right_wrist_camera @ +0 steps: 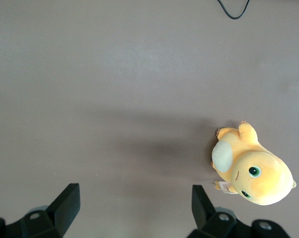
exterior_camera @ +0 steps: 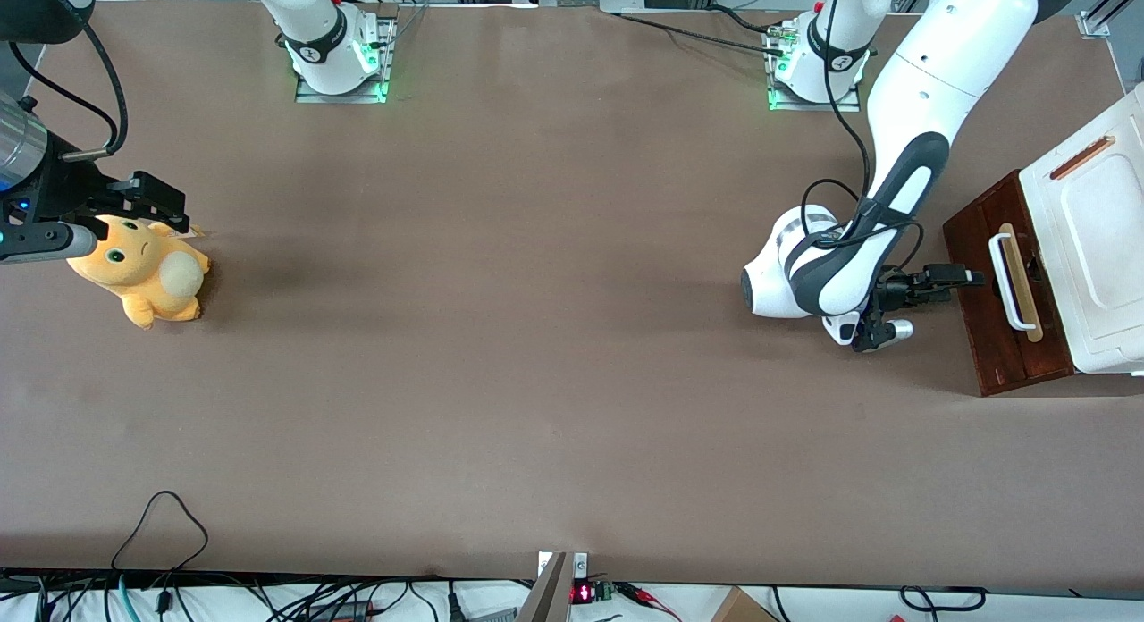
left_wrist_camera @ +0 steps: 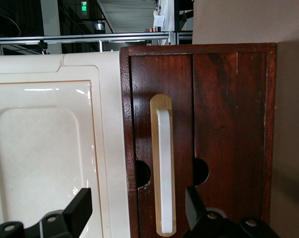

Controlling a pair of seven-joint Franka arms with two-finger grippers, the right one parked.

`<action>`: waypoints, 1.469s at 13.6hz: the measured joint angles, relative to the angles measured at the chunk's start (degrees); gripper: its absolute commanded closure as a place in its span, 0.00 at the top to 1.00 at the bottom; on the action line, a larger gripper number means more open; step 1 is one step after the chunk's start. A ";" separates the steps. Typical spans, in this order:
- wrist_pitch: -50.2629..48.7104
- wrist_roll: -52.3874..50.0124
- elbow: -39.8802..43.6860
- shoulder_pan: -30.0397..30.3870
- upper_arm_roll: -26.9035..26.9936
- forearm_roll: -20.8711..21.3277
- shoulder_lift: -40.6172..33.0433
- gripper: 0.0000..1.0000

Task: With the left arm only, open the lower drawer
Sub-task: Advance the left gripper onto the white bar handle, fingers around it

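The lower drawer (exterior_camera: 1044, 358) has a dark reddish-brown wooden front and looks shut. Its white bar handle (exterior_camera: 1008, 282) sits on a tan strip. The left arm (exterior_camera: 903, 184) reaches down in front of the drawer. My gripper (exterior_camera: 970, 278) is level with the handle, just short of the wooden front and not touching it. In the left wrist view the drawer front (left_wrist_camera: 181, 109) and handle (left_wrist_camera: 163, 163) take up about half the picture. My gripper (left_wrist_camera: 138, 210) is open and empty, with one finger (left_wrist_camera: 80, 210) over the white cabinet top and the other (left_wrist_camera: 194, 208) over the wood.
The white box-like cabinet top (exterior_camera: 1095, 238) stands above the drawers at the working arm's end of the table. A yellow plush toy (exterior_camera: 143, 273) lies toward the parked arm's end. Two half-round notches (left_wrist_camera: 142, 173) flank the handle.
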 measured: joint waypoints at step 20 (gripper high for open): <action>1.79 -3.77 -0.22 7.52 0.41 7.80 3.96 0.72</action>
